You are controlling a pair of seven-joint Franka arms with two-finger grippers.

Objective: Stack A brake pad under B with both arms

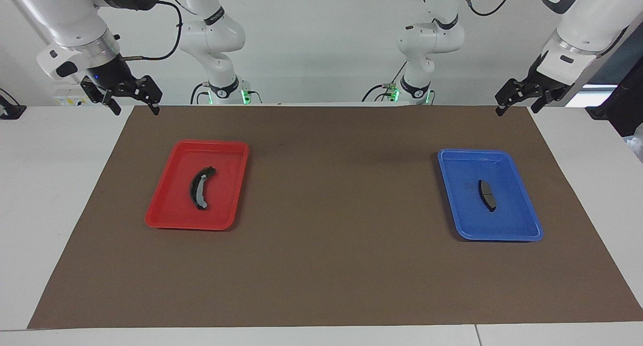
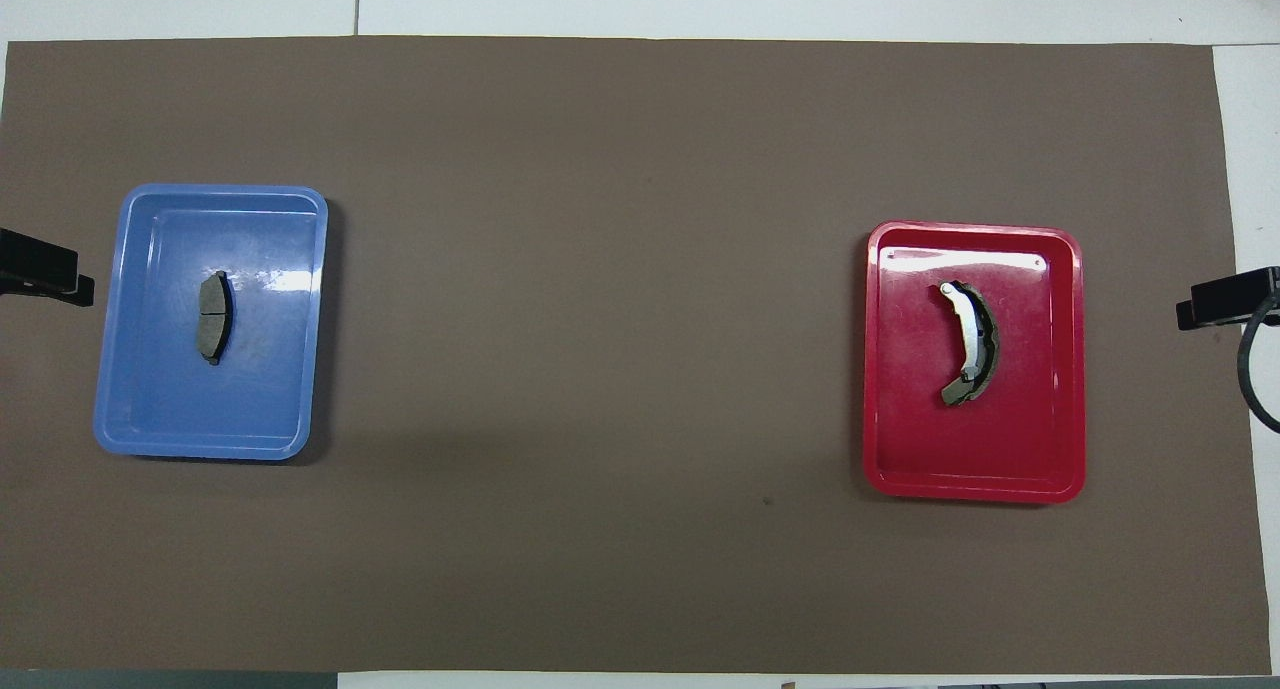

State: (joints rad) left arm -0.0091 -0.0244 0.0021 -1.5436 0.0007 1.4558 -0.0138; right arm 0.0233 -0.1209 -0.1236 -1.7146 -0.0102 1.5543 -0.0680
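The short dark A brake pad (image 1: 487, 195) lies flat in the blue tray (image 1: 522, 225); crescent B (image 1: 200, 187) lies in the red tray (image 1: 166, 215).

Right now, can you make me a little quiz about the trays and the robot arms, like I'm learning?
1. True or false: the short brake pad lies in the blue tray.
2. Which tray holds the long crescent pad? A) blue tray B) red tray C) neither
3. Fill in: the left tool holds ____.

Key
1. True.
2. B. The crescent pad lies alone in the red tray, toward the right arm's end of the table.
3. Nothing. It hangs by the middle of the brown mat's short side, as does the right tool at the other end; both are open.
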